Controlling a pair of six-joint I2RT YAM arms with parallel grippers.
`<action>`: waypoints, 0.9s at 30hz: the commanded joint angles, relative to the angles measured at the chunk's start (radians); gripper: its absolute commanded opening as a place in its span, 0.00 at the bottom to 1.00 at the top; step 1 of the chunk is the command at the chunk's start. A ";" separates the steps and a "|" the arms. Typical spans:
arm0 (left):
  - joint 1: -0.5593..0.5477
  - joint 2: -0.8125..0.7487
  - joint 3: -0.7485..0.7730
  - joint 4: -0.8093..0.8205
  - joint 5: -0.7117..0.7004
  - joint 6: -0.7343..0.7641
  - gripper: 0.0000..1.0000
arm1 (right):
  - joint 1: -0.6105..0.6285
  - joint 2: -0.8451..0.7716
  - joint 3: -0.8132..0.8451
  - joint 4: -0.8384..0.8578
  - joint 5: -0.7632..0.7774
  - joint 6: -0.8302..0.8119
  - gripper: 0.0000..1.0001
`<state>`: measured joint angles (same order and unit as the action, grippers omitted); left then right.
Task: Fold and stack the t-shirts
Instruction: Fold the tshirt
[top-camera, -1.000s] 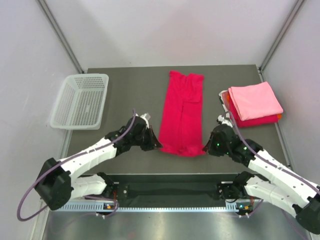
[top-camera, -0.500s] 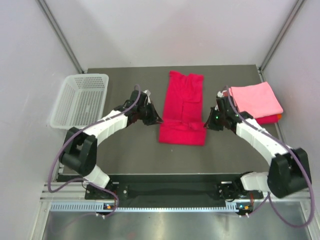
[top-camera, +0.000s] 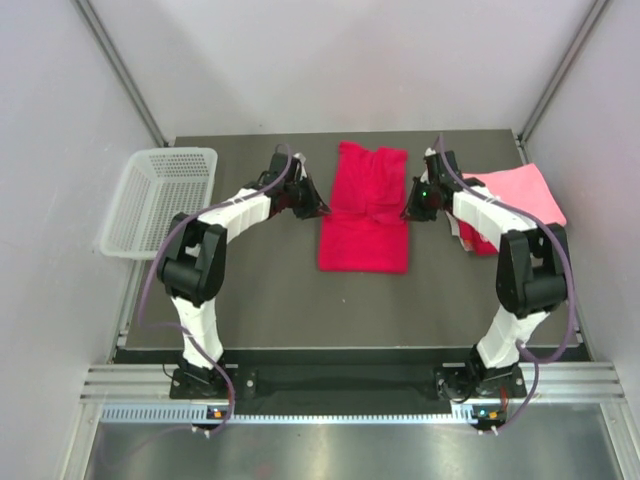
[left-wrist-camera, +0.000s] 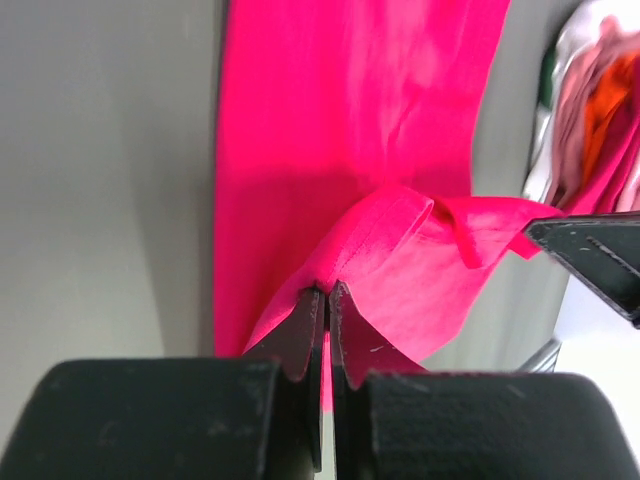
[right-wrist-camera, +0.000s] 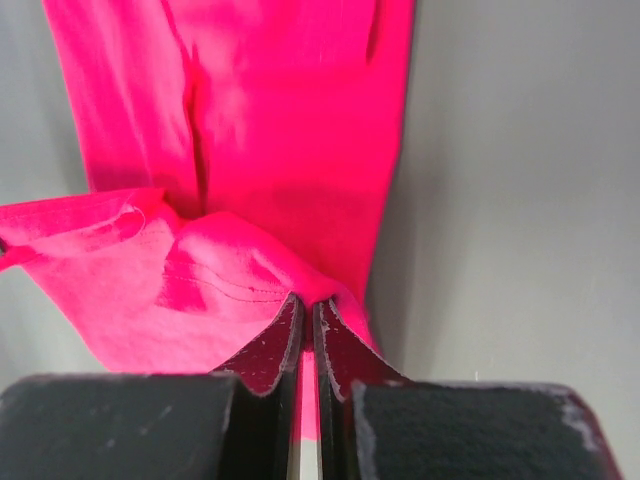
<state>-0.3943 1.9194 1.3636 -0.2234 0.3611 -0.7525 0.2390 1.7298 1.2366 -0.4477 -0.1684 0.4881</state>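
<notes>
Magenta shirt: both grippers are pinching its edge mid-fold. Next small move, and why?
Probably let go of the pinched edge. The left gripper and right gripper are shut on the magenta shirt, and the lifted edge is already back over the shirt, so the fold looks ready to release.

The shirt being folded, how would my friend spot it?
Look at the dark table and go to its middle, between the white basket on the left and the pile of folded shirts on the right. The crimson t-shirt lies there by itself, partly doubled over, with the left gripper and right gripper each pinching one side; the pile's top shirt is pale pink.
</notes>
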 joint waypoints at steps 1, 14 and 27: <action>0.029 0.067 0.091 0.082 0.036 -0.001 0.00 | -0.039 0.071 0.102 0.046 -0.019 -0.020 0.00; 0.071 0.236 0.284 0.073 0.072 -0.027 0.69 | -0.070 0.196 0.249 0.061 0.001 0.000 0.78; 0.015 -0.235 -0.260 0.041 -0.027 0.036 0.68 | -0.050 -0.245 -0.370 0.168 -0.146 0.006 0.49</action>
<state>-0.3492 1.7611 1.1648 -0.1993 0.3447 -0.7311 0.1814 1.5345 0.9524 -0.3447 -0.2436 0.4904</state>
